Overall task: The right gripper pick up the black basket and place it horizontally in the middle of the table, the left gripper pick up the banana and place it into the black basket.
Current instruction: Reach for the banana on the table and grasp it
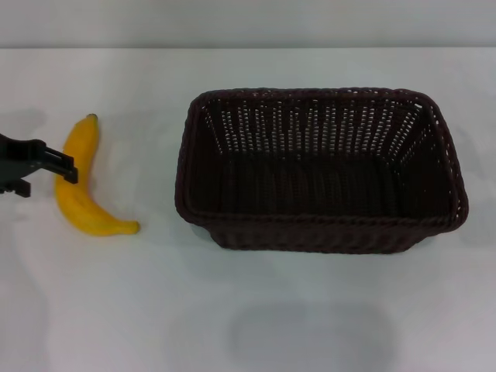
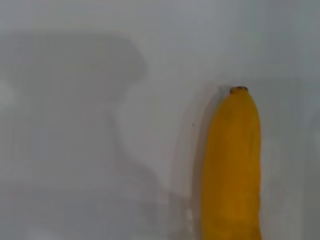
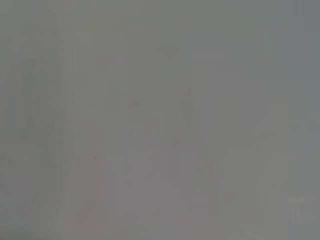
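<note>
The black basket (image 1: 322, 170) stands upright on the white table (image 1: 248, 310), its long side running left to right, a little right of the middle, and it is empty. The banana (image 1: 80, 182) lies on the table left of the basket, stem end toward the near right. It also shows in the left wrist view (image 2: 232, 165). My left gripper (image 1: 46, 180) reaches in from the left edge, open, with one black finger (image 1: 62, 166) over the banana's middle. The right gripper is out of view; its wrist view shows only a plain pale surface.
A strip of bare table about one banana's width lies between the banana and the basket. The table's far edge (image 1: 248, 46) runs behind the basket.
</note>
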### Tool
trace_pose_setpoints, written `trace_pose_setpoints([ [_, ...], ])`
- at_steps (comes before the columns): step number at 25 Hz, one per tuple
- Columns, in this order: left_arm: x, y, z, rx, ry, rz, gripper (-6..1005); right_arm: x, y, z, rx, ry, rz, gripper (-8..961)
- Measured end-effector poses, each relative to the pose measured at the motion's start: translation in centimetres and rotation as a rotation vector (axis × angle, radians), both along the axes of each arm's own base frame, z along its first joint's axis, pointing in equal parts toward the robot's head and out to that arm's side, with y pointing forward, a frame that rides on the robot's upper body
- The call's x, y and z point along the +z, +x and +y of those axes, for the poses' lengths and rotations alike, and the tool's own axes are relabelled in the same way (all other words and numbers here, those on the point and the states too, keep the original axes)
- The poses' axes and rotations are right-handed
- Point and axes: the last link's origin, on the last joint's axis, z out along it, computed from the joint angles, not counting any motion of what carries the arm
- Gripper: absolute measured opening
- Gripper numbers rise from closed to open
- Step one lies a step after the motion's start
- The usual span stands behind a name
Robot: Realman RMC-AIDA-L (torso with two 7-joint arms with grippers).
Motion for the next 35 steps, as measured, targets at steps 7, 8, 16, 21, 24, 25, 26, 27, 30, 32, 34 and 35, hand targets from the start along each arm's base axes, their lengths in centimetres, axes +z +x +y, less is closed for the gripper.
trace_pose_setpoints([
  [7,-1.4,0.4,0.9,-0.012,0.008,0.019,826,-0.6,0.0,0.0,0.002,0.003,0.000,488],
  [8,-1.6,0.4,0.9,-0.014,0.012,0.021,825,-0.6,0.1,0.0,0.003,0.003,-0.002,488],
  [16,-3.1,0.2,1.0,-0.015,-0.013,0.044,817,-0.6,0.0,0.1,0.001,0.005,-0.005,488],
  [21,-3.3,0.1,0.9,-0.006,-0.019,0.054,813,-0.6,0.0,0.2,0.002,0.005,-0.005,488],
  [24,-3.1,0.0,0.9,0.002,-0.018,0.059,810,-0.6,0.1,0.2,-0.004,0.006,-0.008,488],
  [25,-3.1,0.0,0.9,0.001,-0.018,0.060,809,-0.6,0.1,0.2,-0.006,0.007,-0.009,488],
  [26,-3.1,0.0,0.9,-0.001,-0.019,0.063,808,-0.5,0.1,0.2,-0.009,0.007,-0.009,488],
  [27,-3.1,0.0,0.9,-0.004,-0.020,0.066,777,-0.5,0.2,0.2,-0.011,0.008,-0.010,488],
  [30,-3.0,0.1,1.0,-0.012,-0.023,0.076,683,-0.5,0.2,0.2,-0.012,0.008,-0.010,488],
  [32,-3.1,0.3,1.2,-0.019,-0.026,0.080,620,-0.6,0.2,0.2,-0.014,0.007,-0.009,488],
  [34,-3.1,0.8,1.4,-0.035,-0.034,0.087,572,-0.7,0.3,0.1,-0.019,0.006,-0.007,488],
  [35,-3.1,1.0,1.6,-0.041,-0.034,0.091,554,-0.7,0.4,0.1,-0.021,0.005,-0.006,488],
])
